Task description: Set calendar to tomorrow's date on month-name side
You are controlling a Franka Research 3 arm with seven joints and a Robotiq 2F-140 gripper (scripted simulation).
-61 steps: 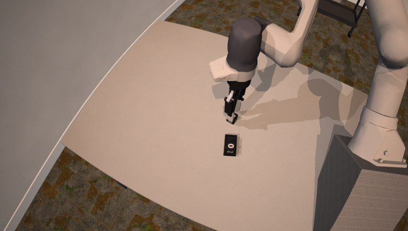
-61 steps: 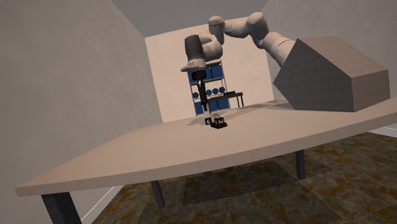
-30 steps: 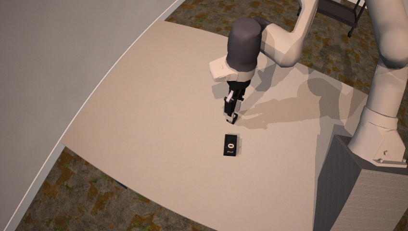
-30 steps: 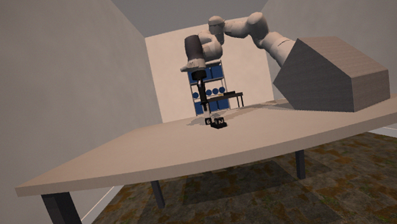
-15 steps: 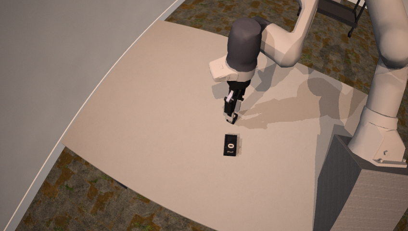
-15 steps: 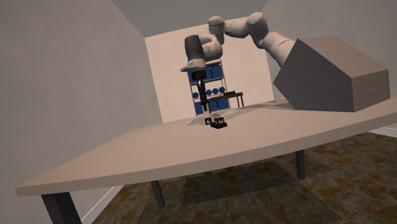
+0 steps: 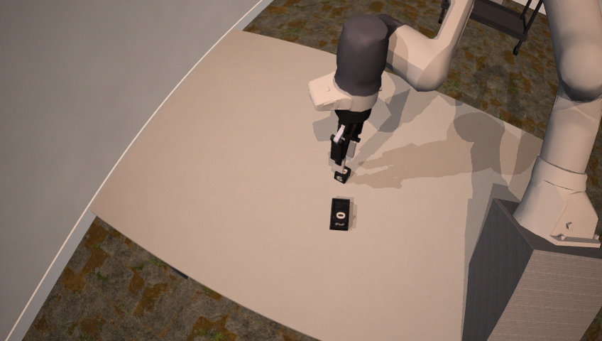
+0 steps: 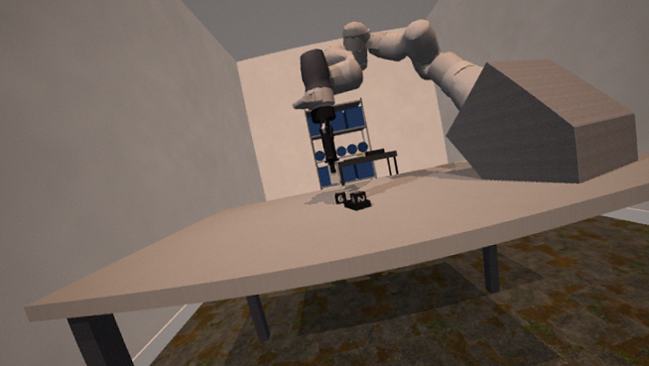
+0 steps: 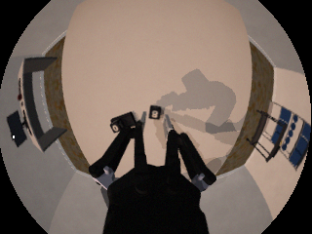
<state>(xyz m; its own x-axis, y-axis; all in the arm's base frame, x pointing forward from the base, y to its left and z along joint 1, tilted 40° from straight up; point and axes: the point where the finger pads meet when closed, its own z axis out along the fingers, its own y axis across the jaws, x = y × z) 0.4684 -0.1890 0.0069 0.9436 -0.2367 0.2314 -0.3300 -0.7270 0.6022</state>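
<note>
while the tool [image 7: 345,163] hangs part-spread and unladen, the cube [image 7: 342,175] sits just below it.

Calendar tray and a loose cube sitting near the middle of the worktop [image 7: 219,177], under the arm.

The tray [image 7: 340,214] is lying flat, carrying one cube [image 7: 340,215]. The second cube [image 7: 342,175] is standing on the worktop just behind the tray, apart from it. The claw [image 7: 341,162] is hanging directly over that cube. The arm's pedestal [image 7: 527,287] is sitting at the worktop's right edge.
</note>
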